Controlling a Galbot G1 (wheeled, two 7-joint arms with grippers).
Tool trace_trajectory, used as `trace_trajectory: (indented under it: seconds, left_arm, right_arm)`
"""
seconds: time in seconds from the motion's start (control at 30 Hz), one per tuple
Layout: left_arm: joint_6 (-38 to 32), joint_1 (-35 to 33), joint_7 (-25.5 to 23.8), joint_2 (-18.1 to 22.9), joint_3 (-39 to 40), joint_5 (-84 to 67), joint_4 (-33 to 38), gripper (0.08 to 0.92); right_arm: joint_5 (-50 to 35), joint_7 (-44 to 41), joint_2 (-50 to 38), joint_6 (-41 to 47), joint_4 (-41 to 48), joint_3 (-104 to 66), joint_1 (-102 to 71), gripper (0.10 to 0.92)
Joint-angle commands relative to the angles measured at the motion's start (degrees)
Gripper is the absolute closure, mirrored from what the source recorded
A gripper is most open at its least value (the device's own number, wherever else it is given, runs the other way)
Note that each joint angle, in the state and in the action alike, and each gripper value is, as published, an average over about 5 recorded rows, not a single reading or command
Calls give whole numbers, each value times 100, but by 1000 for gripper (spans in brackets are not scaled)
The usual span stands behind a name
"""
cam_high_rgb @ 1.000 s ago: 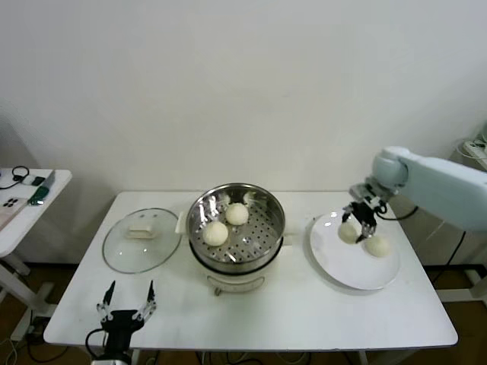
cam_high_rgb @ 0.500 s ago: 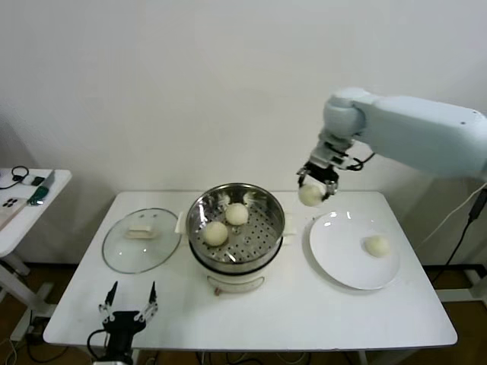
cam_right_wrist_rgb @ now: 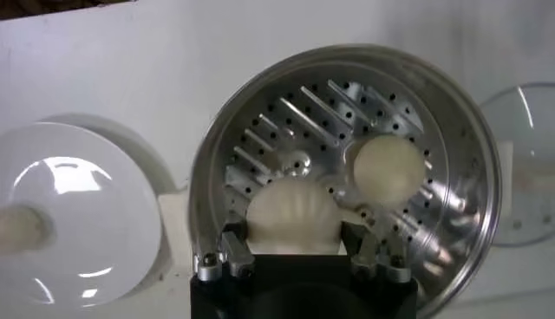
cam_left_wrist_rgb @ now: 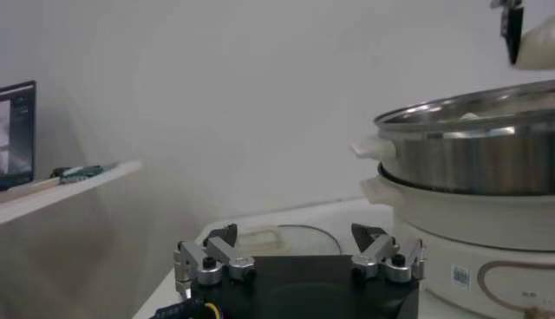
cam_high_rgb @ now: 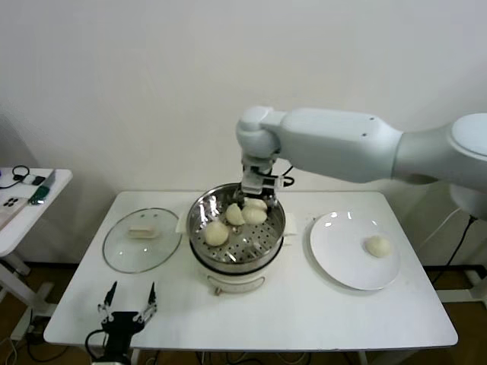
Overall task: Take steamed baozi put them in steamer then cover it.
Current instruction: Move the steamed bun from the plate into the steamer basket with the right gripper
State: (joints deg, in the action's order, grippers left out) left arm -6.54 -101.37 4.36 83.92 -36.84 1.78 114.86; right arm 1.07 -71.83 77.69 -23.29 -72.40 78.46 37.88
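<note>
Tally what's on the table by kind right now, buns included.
Baozi: 4 (two loose in the steamer, one in the right gripper, one on the plate)
Steamer: 1
Plate: 1
Glass lid: 1
Total: 7

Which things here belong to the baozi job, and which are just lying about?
Job:
- baozi in the right gripper, over the steamer
- two baozi in the basket
- one baozi on the plate
- glass lid

Lying about:
- small items on the side table
- left gripper, open, idle
</note>
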Motion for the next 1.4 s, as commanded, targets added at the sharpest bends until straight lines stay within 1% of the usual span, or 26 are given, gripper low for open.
trace_trajectory:
  seconds: [0.03, 0.4, 0.8, 0.9, 1.07, 1.23, 1.4]
  left_arm:
    - [-11, -17, -1, -16, -16, -20, -21, 177]
    - [-56, -61, 2, -24, -72, -94, -62, 177]
    - [-66, -40, 4, -24, -72, -106, -111, 177]
    - [-67, -40, 5, -24, -73, -105, -109, 177]
    - [-63, -32, 8, -28, -76, -105, -100, 177]
    - [-66, -32, 8, -23, -68, -102, -99, 177]
    - [-72, -25, 8, -26, -60, -99, -97, 177]
  right_arm:
    - [405, -60, 587, -239, 22, -97, -644, 321]
    - [550, -40, 366, -392, -126, 148, -711, 321]
    - [671, 115, 391, -419, 18, 59, -812, 317]
    - [686, 136, 365, -390, -9, 38, -798, 293]
    - [663, 98, 276, -412, -42, -42, -720, 212]
    - [606, 98, 76, -468, -89, -185, -503, 203]
    - [385, 183, -340, -361, -92, -340, -128, 203]
